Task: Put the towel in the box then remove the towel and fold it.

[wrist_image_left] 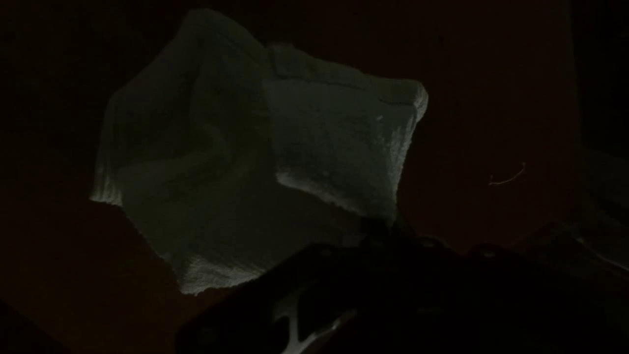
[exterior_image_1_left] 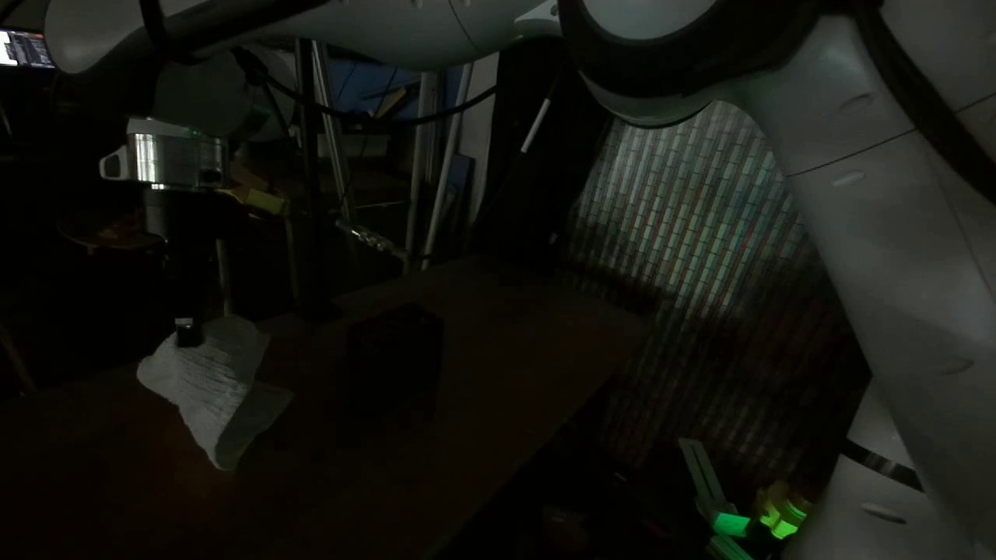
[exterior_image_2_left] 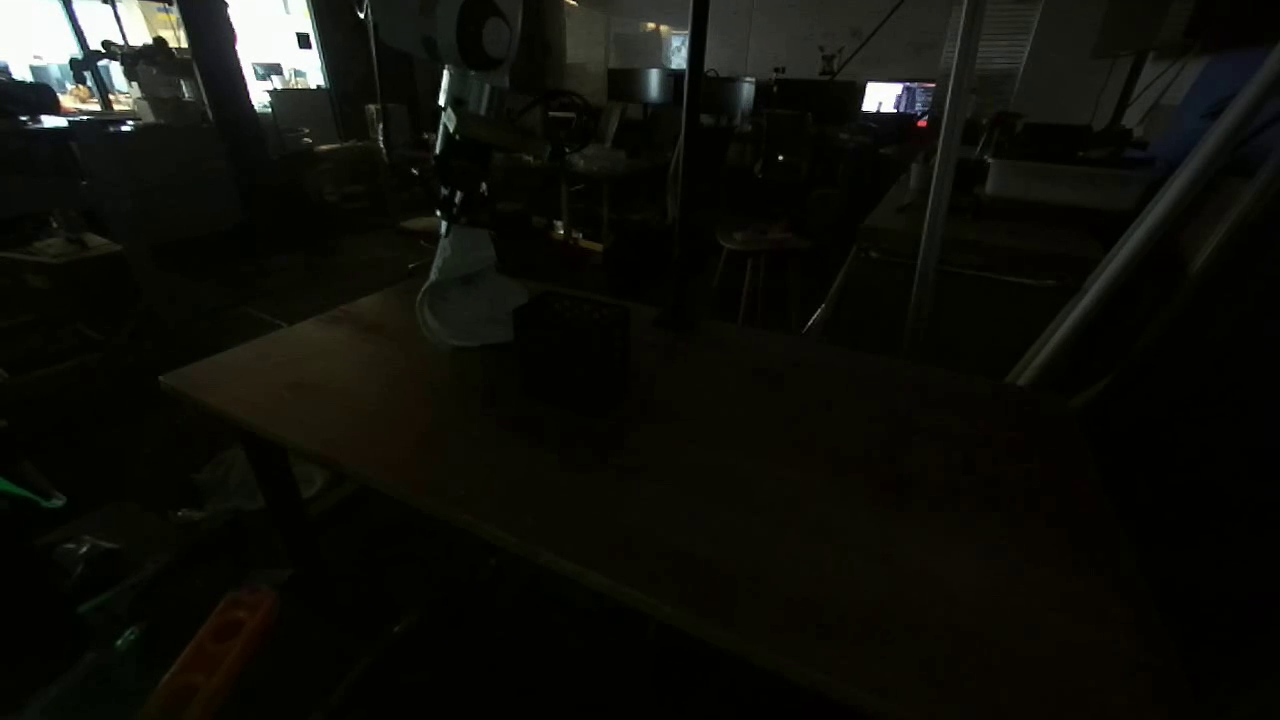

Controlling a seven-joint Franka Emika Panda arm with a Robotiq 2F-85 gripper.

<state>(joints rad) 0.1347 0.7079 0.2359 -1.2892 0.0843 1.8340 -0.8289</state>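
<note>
The towel (exterior_image_1_left: 226, 381) is in the air above the table (exterior_image_1_left: 498, 365), outside the box (exterior_image_1_left: 394, 350) and near to it. It hangs in loose folds, with a pointed lower end in an exterior view; if this end touches the table, I cannot tell. The gripper (exterior_image_1_left: 187, 334) holds the towel: its fingertips are narrow together and pinch it near the upper part. In the wrist view the towel spreads out wide, one portion is folded over the rest, and faint ribs show along some edges.

The box stands upright on the table and is very dark, so its inside cannot be read. In an exterior view, a part of the table is visible between the box and the towel. Also on the table a thin, curved thread (wrist_image_left: 508, 179) shows in the wrist view.

The arm (exterior_image_1_left: 871, 233) passes across the top of an exterior view, and its end is over the towel. Behind the table, a screen (exterior_image_2_left: 897, 97) glows in both exterior views. A low stool (exterior_image_2_left: 760, 241) and metal poles (exterior_image_2_left: 941, 200) are also there. Below the table's near edge is an orange piece (exterior_image_2_left: 215, 650) with round holes.
</note>
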